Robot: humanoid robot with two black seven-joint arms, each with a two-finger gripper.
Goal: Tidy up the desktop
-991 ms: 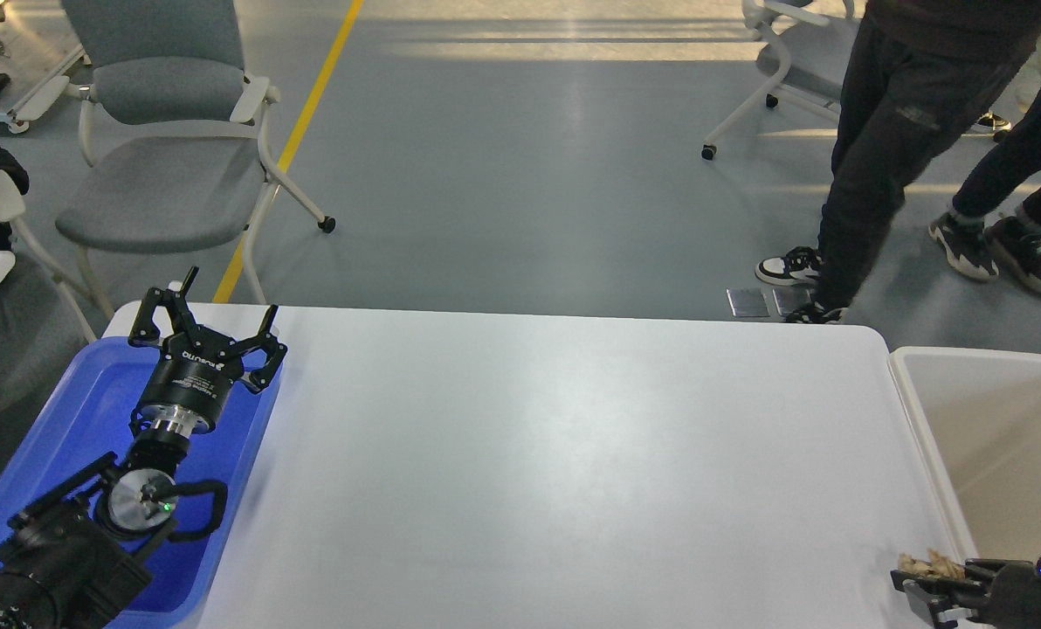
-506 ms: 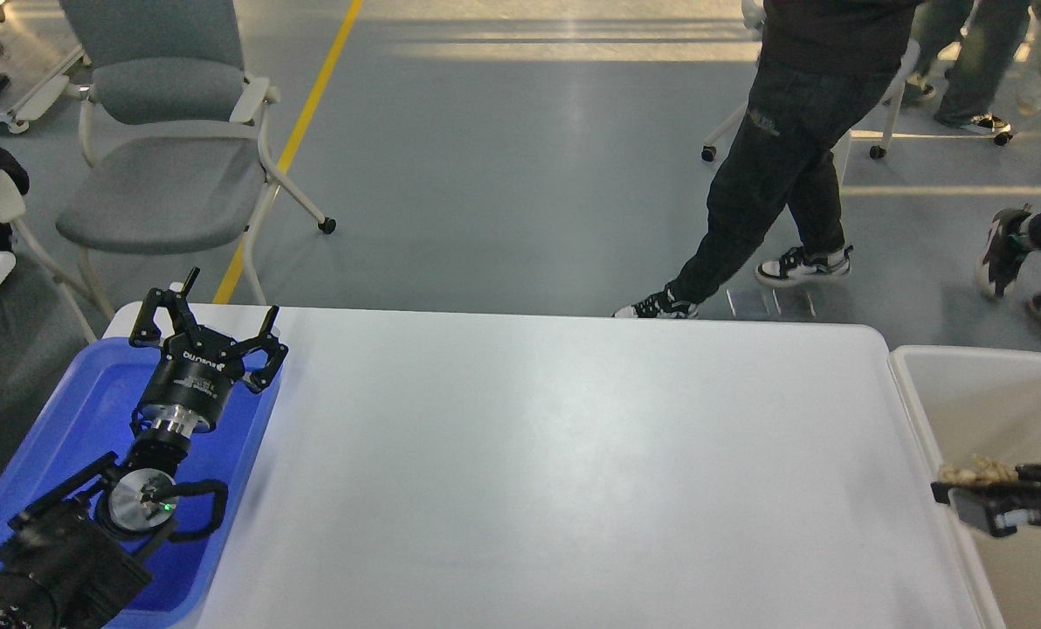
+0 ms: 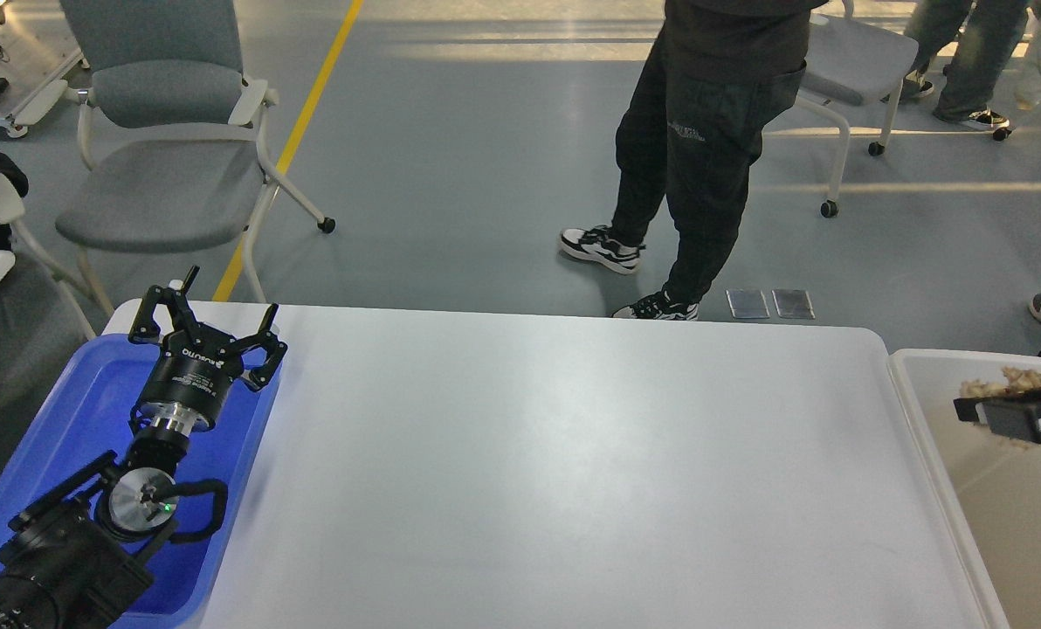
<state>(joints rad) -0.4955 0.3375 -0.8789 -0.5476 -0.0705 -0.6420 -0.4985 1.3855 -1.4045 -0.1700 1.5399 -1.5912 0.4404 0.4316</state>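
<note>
The white desktop [image 3: 573, 472] fills the middle of the head view and lies bare. My left gripper [image 3: 215, 314] is open and empty, held over the far right corner of the blue tray [image 3: 75, 411]. My right gripper [image 3: 970, 409] comes in at the right edge, over the off-white bin [image 3: 909, 376]. It is shut on a tan crumpled scrap [image 3: 1005, 382], which shows along its top side. Most of the right arm is out of view.
The blue tray lies on the desktop's left end and the bin stands against its right end. A person [image 3: 695, 148] stands just beyond the far edge. A grey chair [image 3: 162, 157] is at the back left and a second chair [image 3: 852, 61] at the back right.
My right gripper has risen from the desktop's front right corner with the tan scrap and moved right, over the bin. The person has walked left behind the table. The left arm has not moved.
</note>
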